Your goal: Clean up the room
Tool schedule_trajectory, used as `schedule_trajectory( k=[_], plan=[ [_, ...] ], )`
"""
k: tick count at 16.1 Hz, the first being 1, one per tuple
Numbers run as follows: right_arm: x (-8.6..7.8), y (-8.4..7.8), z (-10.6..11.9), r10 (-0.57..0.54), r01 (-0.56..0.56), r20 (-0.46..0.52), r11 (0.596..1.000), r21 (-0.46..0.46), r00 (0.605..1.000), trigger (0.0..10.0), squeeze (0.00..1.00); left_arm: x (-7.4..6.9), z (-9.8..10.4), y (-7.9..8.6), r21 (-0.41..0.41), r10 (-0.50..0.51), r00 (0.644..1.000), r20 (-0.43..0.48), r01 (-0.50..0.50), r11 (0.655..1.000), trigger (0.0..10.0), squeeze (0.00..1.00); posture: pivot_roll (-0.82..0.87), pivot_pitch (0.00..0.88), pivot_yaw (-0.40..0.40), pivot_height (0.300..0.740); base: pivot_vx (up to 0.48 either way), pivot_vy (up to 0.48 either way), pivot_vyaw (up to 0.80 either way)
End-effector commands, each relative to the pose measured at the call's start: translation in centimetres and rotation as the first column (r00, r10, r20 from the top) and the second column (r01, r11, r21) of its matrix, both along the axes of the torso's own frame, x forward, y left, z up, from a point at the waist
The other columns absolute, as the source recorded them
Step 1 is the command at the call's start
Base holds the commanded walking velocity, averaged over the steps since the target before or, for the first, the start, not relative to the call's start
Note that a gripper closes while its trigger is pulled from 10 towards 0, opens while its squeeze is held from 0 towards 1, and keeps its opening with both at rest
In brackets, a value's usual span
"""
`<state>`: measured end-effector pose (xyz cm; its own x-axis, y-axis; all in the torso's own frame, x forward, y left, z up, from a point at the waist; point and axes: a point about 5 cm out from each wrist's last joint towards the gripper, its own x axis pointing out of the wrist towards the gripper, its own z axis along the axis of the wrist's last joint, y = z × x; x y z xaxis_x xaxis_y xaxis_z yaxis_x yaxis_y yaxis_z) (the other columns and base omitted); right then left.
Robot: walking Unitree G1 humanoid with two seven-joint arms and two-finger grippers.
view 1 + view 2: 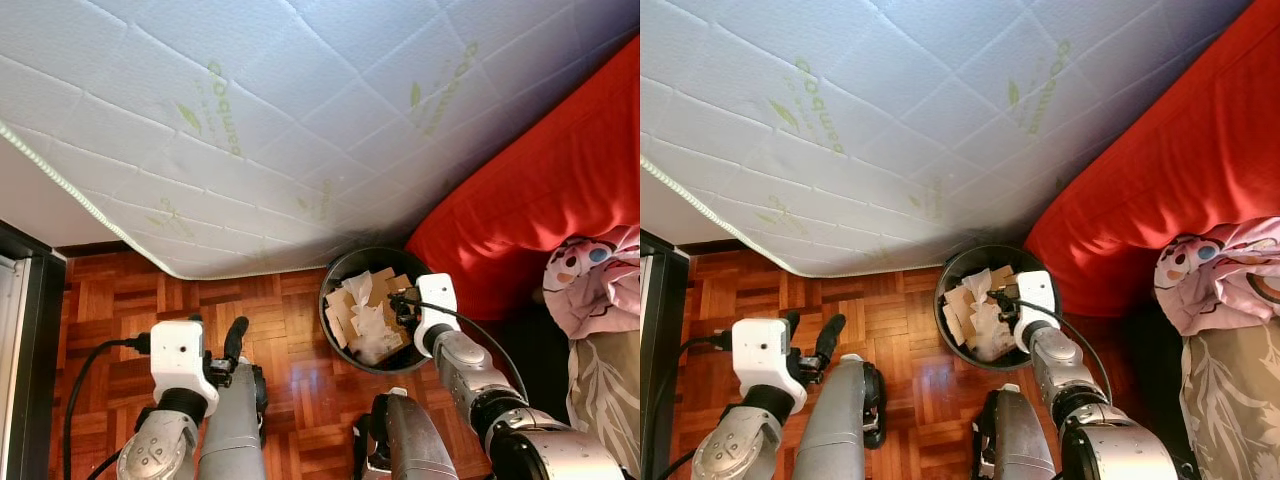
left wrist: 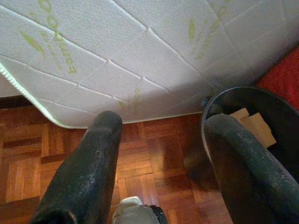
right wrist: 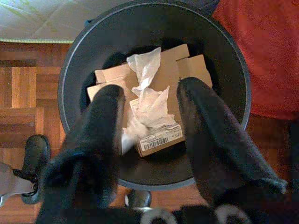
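Note:
A round black bin (image 1: 334,276) stands on the parquet floor between the mattress and the red sofa. Inside it lie pieces of brown cardboard (image 3: 175,63) and crumpled white paper (image 3: 149,100). My right gripper (image 3: 150,93) hangs just above the bin's opening, open, with nothing between its fingers; in the left eye view the right gripper (image 1: 400,300) sits over the bin's right side. My left gripper (image 1: 225,345) is low on the left over bare floor, open and empty. In the left wrist view the left gripper (image 2: 166,121) points toward the bin's rim (image 2: 261,100).
A white quilted mattress (image 1: 300,100) stands on the floor behind the bin. A red sofa (image 1: 540,190) and patterned pink fabric (image 1: 595,280) close off the right. A dark furniture edge (image 1: 30,330) stands at the left. Parquet floor (image 1: 290,340) lies between.

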<state>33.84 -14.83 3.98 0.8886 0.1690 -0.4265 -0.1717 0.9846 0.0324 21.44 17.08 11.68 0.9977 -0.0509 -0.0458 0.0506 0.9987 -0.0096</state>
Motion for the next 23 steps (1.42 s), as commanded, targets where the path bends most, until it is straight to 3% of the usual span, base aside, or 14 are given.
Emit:
schedule_trajectory(
  k=[1,2,4,8,10,12,13,17,18,20,23],
  plan=[
    [-0.8,0.1,-1.1,0.01,-0.01,-0.053,1.0,-0.007,0.999,10.0,1.0,-0.3,-0.7,0.1,-0.007,0.011,0.999,-0.038,-0.011,1.0,10.0,0.0,0.18,0.45,-0.082,0.655,0.0,0.0,0.0],
    [-0.6,0.0,-0.8,0.005,-0.005,-0.031,1.0,-0.003,1.0,10.0,0.0,0.1,-0.9,0.1,-0.008,0.01,0.999,-0.043,-0.01,1.0,10.0,0.0,0.17,0.434,-0.08,0.655,0.0,0.0,0.0],
    [-0.7,-0.8,-0.7,-0.051,0.051,-0.003,0.998,0.036,0.999,10.0,0.0,0.3,-1.7,0.3,-0.013,0.018,0.998,-0.062,-0.018,1.0,10.0,0.0,0.15,0.393,-0.077,0.655,0.0,0.0,0.0],
    [-2.4,-3.3,-2.2,-0.175,0.174,0.002,0.981,0.08,0.985,10.0,0.0,0.9,-4.1,1.1,-0.004,0.052,0.992,-0.117,-0.053,0.999,10.0,0.0,0.12,0.317,-0.077,0.655,0.0,0.0,0.0],
    [-6.6,-6.2,-5.3,-0.301,0.303,-0.035,0.95,0.074,0.953,10.0,0.0,2.0,-5.9,3.1,-0.024,0.152,0.975,-0.164,-0.158,0.987,10.0,0.0,0.08,0.205,-0.065,0.655,0.0,0.0,0.0],
    [-8.4,-6.8,-6.5,-0.335,0.339,-0.062,0.938,0.072,0.94,10.0,0.0,2.5,-7.0,3.8,-0.033,0.17,0.964,-0.203,-0.18,0.983,10.0,0.0,0.07,0.166,-0.056,0.655,0.0,0.0,0.0],
    [-10.3,-7.1,-7.8,-0.361,0.368,-0.101,0.928,0.062,0.927,10.0,0.0,2.4,-8.9,4.0,-0.026,0.154,0.95,-0.273,-0.167,0.986,10.0,0.0,0.05,0.121,-0.044,0.655,0.0,0.0,0.0],
    [-11.7,-5.8,-9.2,-0.376,0.393,-0.185,0.918,0.062,0.908,10.0,0.0,0.9,-14.5,3.6,-0.016,0.106,0.863,-0.494,-0.131,0.991,10.0,0.0,0.03,0.018,-0.013,0.655,0.0,0.0,0.0],
    [-11.7,-5.8,-9.2,-0.376,0.393,-0.185,0.918,0.062,0.908,10.0,0.0,0.9,-14.5,3.6,-0.016,0.106,0.863,-0.494,-0.131,0.991,10.0,0.0,0.03,0.018,-0.013,0.655,0.0,0.0,0.0],
    [-13.0,-4.9,-10.3,-0.35,0.373,-0.266,0.927,0.039,0.898,10.0,0.0,0.1,-16.2,3.1,-0.001,0.069,0.813,-0.578,-0.085,0.996,10.0,0.0,0.03,0.0,-0.006,0.665,0.0,0.0,0.0],
    [-14.6,-4.6,-11.4,-0.355,0.383,-0.337,0.923,0.019,0.872,10.0,0.0,-0.6,-17.4,2.8,0.004,0.068,0.775,-0.629,-0.084,0.996,10.0,0.0,0.02,0.0,-0.005,0.685,0.0,0.0,0.0]
  ],
)
